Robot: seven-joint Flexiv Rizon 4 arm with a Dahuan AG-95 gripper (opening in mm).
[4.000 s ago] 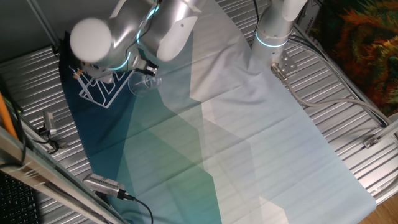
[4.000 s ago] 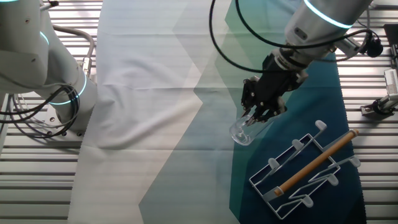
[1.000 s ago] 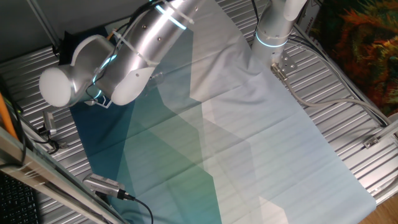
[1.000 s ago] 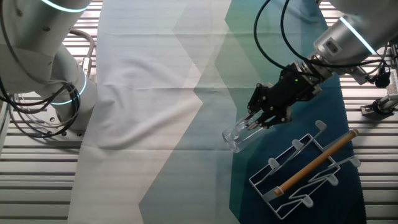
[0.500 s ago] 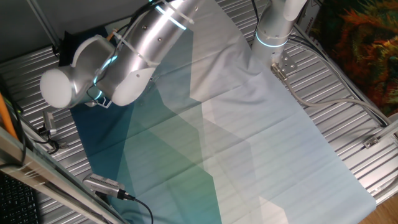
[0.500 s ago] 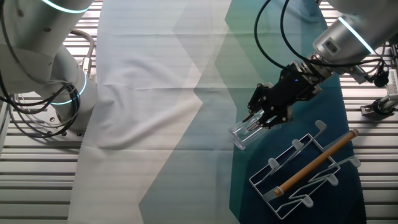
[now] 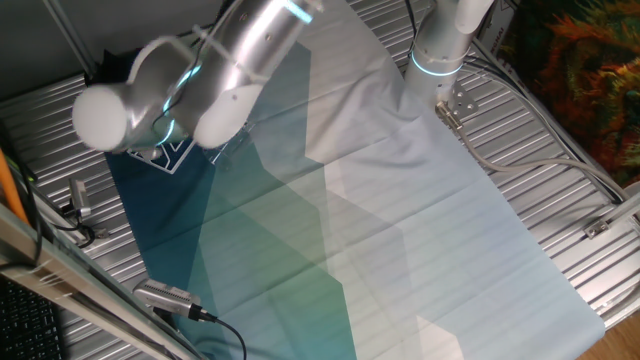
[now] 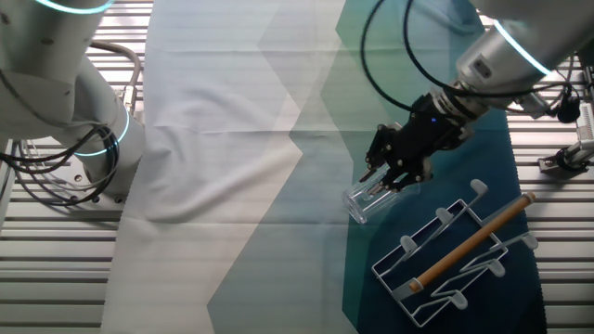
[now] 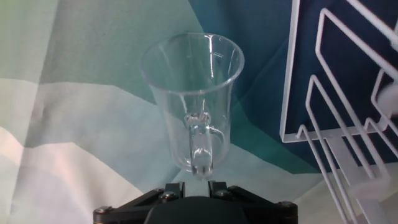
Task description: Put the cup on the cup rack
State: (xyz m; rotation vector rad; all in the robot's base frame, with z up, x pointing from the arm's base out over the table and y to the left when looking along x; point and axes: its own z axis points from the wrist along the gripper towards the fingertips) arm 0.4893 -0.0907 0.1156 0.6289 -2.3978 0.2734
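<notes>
Claw [image 8: 382, 183] clamped on the cup [image 9: 194, 102] by its handle, cup held off the worktop, long axis tipped with mouth pointing away from claw, cup rack [image 8: 457, 252] just beside at about 4 o'clock in the other fixed view.

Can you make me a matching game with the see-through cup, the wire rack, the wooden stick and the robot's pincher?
Things:
1. small clear glass cup with a handle
2. white wire cup rack
3. light wooden rod
4. black two-finger gripper

Places or states:
A. lies along the top of the rack
B. shut on the cup's handle
C. held in the air, tilted
D. rests on the dark blue part of the cloth

Pairs: 1-C, 2-D, 3-A, 4-B
</notes>
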